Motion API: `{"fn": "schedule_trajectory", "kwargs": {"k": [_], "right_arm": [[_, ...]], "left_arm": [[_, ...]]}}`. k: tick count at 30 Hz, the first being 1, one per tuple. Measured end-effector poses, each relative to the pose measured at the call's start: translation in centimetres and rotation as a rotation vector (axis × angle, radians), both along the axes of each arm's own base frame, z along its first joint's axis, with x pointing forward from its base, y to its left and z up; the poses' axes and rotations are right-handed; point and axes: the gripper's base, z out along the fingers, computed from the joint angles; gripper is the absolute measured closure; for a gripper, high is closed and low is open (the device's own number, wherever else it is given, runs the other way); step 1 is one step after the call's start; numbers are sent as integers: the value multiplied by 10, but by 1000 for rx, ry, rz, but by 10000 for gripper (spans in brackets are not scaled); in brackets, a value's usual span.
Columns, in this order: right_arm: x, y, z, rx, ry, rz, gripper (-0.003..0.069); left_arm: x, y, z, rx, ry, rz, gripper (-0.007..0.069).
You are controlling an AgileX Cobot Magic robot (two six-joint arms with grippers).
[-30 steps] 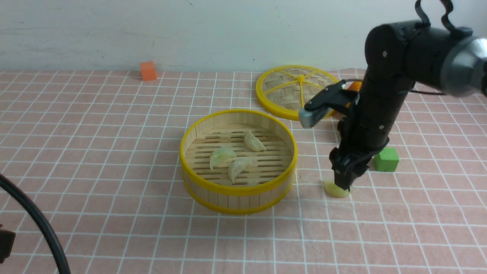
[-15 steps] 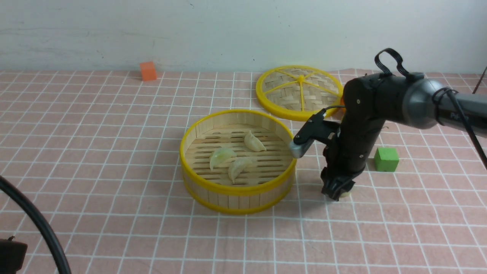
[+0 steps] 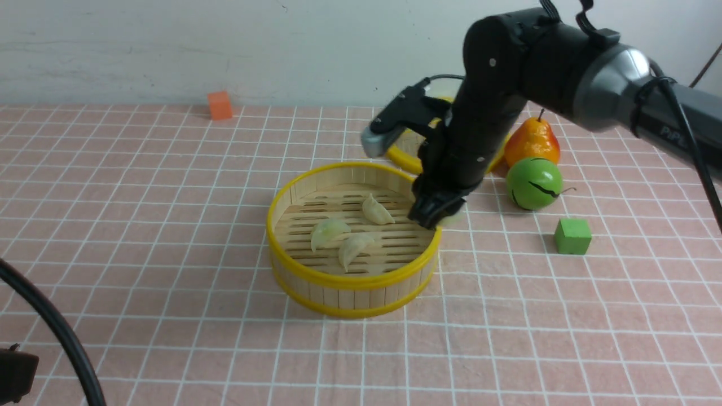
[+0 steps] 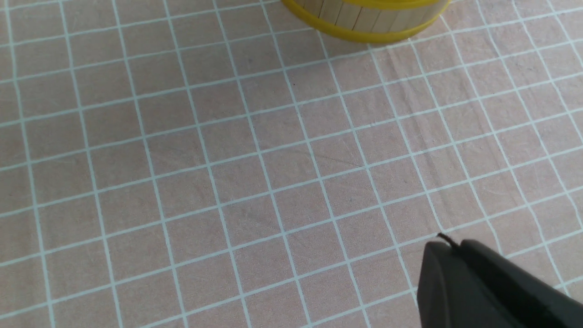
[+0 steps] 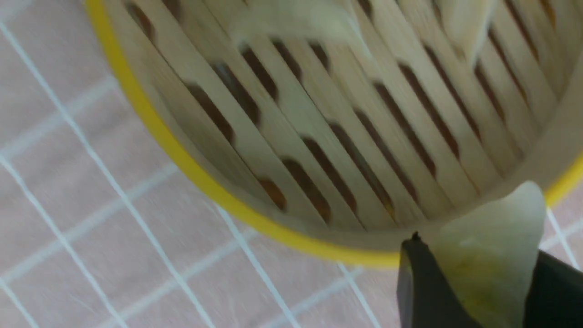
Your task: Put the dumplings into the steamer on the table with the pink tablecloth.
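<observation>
Clamps a translucent, pale yellow-green, pleated toy dumpling (image 5: 494, 237) between the closed-in jaws of the right gripper (image 3: 431, 217). Holds it just over the right-hand edge of the round bamboo-slat steamer (image 3: 350, 280) with yellow plastic rims.

Inside, on the slotted floor: three more such dumplings (image 3: 354, 247), each apart from the others.

Beneath the steamer: salmon-pink tablecloth (image 3: 169, 237) with thin white grid.

Reads "PiP" in pale lettering (image 3: 674, 134) on the right arm (image 3: 507, 84); remainder cut off.

Of the left gripper (image 4: 455, 278), both dark fingers in view; jaws nearly closed.
</observation>
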Motion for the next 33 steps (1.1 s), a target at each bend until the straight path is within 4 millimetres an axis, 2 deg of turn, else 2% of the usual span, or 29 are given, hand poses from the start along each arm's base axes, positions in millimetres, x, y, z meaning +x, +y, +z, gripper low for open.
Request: {"fn": "schedule_trajectory", "kwargs": {"k": [2,5,11,15,18,20,23,24,26,29,31,33], "right_arm": [[-2,14,-1,45,-20,-20,445],[3,23,-9,89,-21,-86,445],[23,27,-56,97,19,-243,445],[27,27,-74,85,50,-279,445],[28,28,-79,90,62,-308,395],[27,28,-77,95,64,-321,295],[22,25,-58,93,70,-321,166],[21,24,-51,94,69,-319,150],[12,19,-21,102,60,-313,123],[-5,10,25,128,28,-305,152],[-21,1,56,142,11,-299,217],[-34,-6,77,153,-3,-294,292]], "left_arm": [[0,0,0,4,-2,2,607],[0,0,0,4,-2,2,606],[1,0,-11,26,32,2,604],[3,0,-23,53,58,4,603],[4,-1,-36,71,82,4,601],[2,0,-43,61,63,2,599],[-7,6,-53,18,-8,-2,596],[-10,8,-55,3,-32,-2,596],[-20,13,-61,-42,-98,-3,594],[-32,20,-68,-124,-209,2,592],[-38,23,-72,-170,-271,4,589],[-41,25,-74,-202,-320,2,588]]}}
